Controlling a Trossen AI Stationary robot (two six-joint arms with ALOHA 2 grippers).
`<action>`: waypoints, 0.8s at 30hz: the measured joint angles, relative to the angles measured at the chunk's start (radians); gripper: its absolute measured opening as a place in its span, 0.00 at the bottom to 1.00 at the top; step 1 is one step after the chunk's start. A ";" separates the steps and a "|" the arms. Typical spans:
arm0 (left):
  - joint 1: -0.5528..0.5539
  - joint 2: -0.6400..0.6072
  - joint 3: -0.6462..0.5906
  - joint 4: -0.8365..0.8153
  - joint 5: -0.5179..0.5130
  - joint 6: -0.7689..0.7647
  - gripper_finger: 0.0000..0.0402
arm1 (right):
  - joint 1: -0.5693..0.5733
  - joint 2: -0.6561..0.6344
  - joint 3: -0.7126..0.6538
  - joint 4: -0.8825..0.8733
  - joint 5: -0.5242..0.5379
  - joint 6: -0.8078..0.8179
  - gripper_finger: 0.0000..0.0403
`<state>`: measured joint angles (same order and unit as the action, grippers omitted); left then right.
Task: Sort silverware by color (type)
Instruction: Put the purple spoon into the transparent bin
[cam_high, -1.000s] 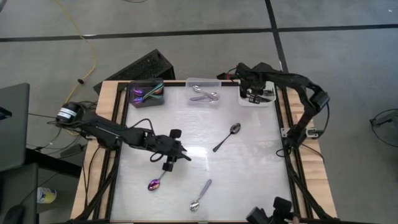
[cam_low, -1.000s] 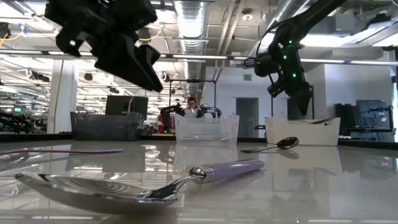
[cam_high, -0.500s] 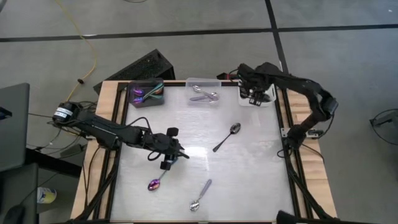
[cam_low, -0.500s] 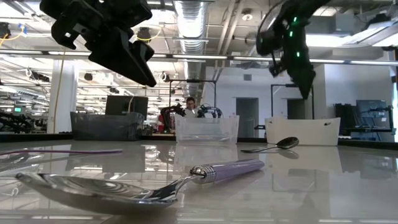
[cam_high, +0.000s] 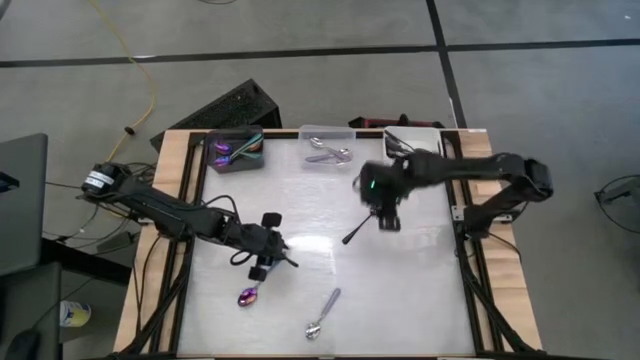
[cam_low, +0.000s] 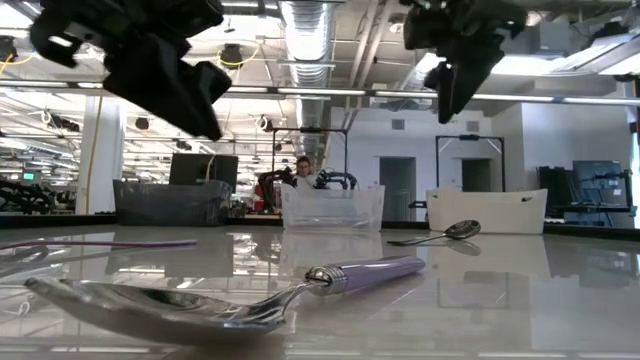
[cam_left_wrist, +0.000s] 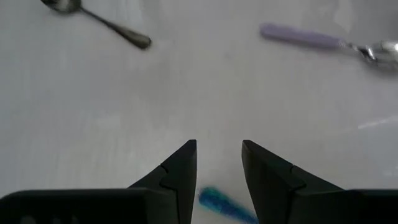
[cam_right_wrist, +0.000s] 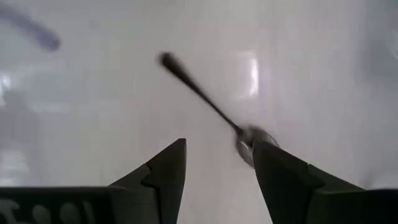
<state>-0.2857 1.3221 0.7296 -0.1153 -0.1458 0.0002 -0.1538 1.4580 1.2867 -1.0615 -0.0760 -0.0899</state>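
Note:
Three spoons lie flat on the white table (cam_high: 420, 290). A purple iridescent spoon (cam_high: 247, 296) with a teal handle (cam_left_wrist: 217, 202) lies near the front left. My left gripper (cam_high: 262, 268) hovers open just above that handle, which shows between its fingers (cam_left_wrist: 219, 146). A silver spoon with a lilac handle (cam_high: 322, 315) lies near the front edge. Right of centre is a dark spoon (cam_high: 352, 234). My right gripper (cam_high: 387, 220) hangs open over its bowl (cam_right_wrist: 250, 140), pointing steeply down (cam_right_wrist: 217, 144). Both grippers show high above the table in the low view, left (cam_low: 190, 100) and right (cam_low: 455, 80).
Three bins stand along the far edge: a dark grey one (cam_high: 235, 152) with coloured spoons, a clear one (cam_high: 328, 148) with silver spoons, and a white one (cam_high: 420, 140) partly behind my right arm. Bare tabletop spreads at the centre and right front.
My right gripper has swung from over the white bin at the far right toward the table's middle and risen, and now hangs over the dark spoon's bowl. My left gripper has drifted a little toward the near left, closer to the purple spoon. No spoon on the table has moved.

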 joint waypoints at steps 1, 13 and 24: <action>-0.007 -0.005 0.000 -0.015 0.000 -0.004 0.28 | 0.047 0.015 -0.007 0.031 0.015 -0.020 0.51; -0.061 -0.008 0.000 -0.264 0.019 -0.271 0.28 | 0.361 0.253 -0.015 0.428 0.084 -0.074 0.51; -0.108 -0.005 0.000 -0.290 0.089 -0.375 0.28 | 0.550 0.473 0.041 0.837 -0.007 -0.104 0.51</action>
<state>-0.3940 1.3167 0.7298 -0.4049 -0.0571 -0.3743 0.3966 1.9307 1.3281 -0.2243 -0.0835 -0.1941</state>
